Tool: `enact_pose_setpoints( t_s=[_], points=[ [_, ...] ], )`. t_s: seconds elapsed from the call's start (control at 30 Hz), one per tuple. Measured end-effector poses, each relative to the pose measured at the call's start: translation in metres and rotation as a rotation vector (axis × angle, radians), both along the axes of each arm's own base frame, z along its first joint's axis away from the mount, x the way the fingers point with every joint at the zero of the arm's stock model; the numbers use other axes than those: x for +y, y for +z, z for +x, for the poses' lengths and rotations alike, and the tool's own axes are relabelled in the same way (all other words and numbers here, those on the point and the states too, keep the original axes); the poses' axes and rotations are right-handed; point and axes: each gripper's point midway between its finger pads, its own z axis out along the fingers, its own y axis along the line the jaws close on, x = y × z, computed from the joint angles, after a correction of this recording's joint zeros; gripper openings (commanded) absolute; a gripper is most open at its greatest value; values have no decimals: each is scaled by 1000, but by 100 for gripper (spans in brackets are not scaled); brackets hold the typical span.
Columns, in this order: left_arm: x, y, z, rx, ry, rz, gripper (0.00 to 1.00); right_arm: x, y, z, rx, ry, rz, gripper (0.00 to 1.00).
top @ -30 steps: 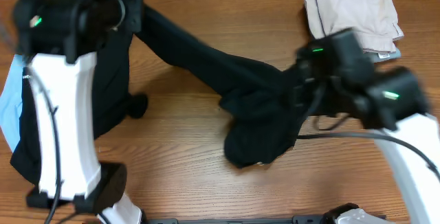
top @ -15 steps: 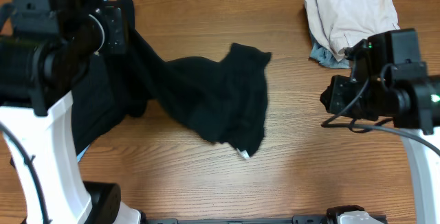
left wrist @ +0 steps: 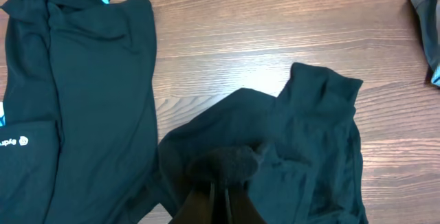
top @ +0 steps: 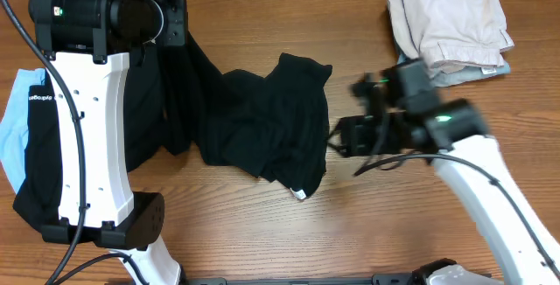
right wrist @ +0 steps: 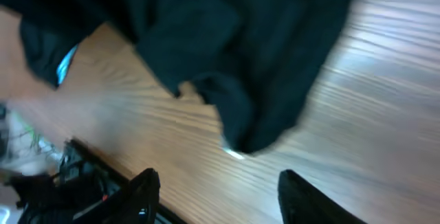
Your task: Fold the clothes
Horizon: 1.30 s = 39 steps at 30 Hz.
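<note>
A brown wood-grain table [top: 227, 232] shows in every view; a little of the room shows past its edge. The plain black cotton T-shirt [top: 262, 119] lies rumpled at the table's middle, its white neck tag [top: 300, 194] at the near edge. The left gripper [left wrist: 221, 186] pinches a bunch of its cloth. The right gripper [right wrist: 218, 183] stands spread and empty just beside the shirt, in a blurred view. The left arm hides part of a black logo garment [left wrist: 82, 114]. A light blue garment [top: 13, 136] is cut off at the frame's edge. A grey-blue garment [top: 411, 68] lies mostly under a beige one [top: 451, 14].
</note>
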Motion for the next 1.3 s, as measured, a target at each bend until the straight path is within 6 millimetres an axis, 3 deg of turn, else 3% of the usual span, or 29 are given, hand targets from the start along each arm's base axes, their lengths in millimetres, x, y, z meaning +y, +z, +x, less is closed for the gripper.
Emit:
enact_pose_setpoints(
  t_s=[0.13,0.23,0.43,0.6,0.83,1.0,1.2,1.3],
  points=[
    [0,0,0,0,0,0,4,55,-16,2,-2,75,39,60],
    [1,0,0,0,2,3,4,84,-39,-8,68,88,24,60],
    [5,0,1,-3,16,22,5,116,-75,-29,165,44,-50,60],
    [5,0,1,-3,18,25,4,137,-98,-33,170,-31,-94,60],
    [6,-1,-1,4,18,26,4,142,-131,-13,158,-183,-148,58],
    [6,-1,-1,4,20,29,4,142,-142,-6,153,-231,-163,44],
    [6,-1,-1,4,20,29,4,148,-141,-1,136,-247,-138,33],
    [6,-1,-1,4,20,29,4,150,-141,-4,136,-242,-140,16]
  ],
)
